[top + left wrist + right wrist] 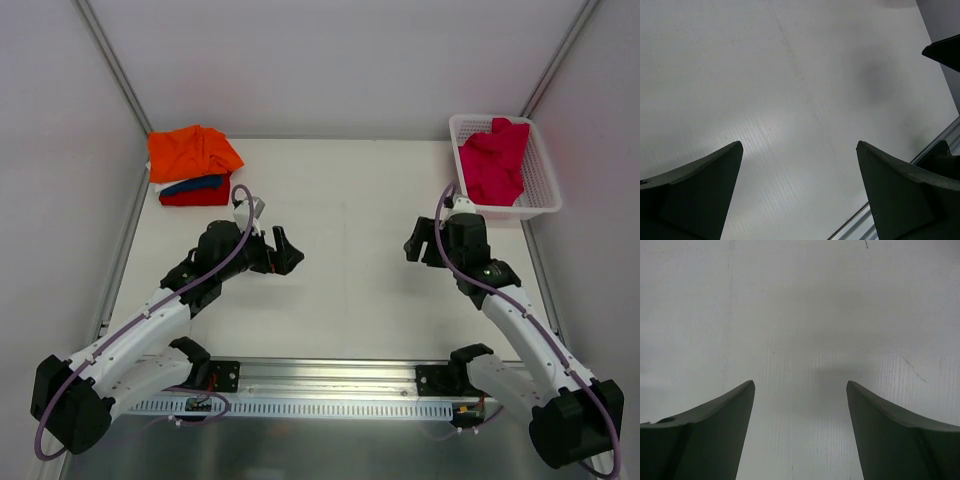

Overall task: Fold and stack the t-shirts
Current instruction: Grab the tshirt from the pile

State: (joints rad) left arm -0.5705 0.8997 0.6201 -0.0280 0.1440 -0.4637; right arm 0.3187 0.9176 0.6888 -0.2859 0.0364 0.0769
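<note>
A magenta-pink t-shirt (494, 160) lies crumpled in the white mesh basket (540, 195) at the back right. A stack of folded t-shirts sits at the back left: orange (192, 152) on top, dark blue (194, 184) under it, red (196, 197) at the bottom. My left gripper (288, 250) is open and empty over the bare table, right of the stack; the left wrist view (800, 150) shows only table between its fingers. My right gripper (420, 240) is open and empty, just in front of the basket; the right wrist view (800, 385) shows only table.
The white table (350, 220) is walled by pale panels at the back and sides. A metal rail (330, 385) with the arm bases runs along the near edge. In the left wrist view, part of the right arm (945, 50) shows at the right edge.
</note>
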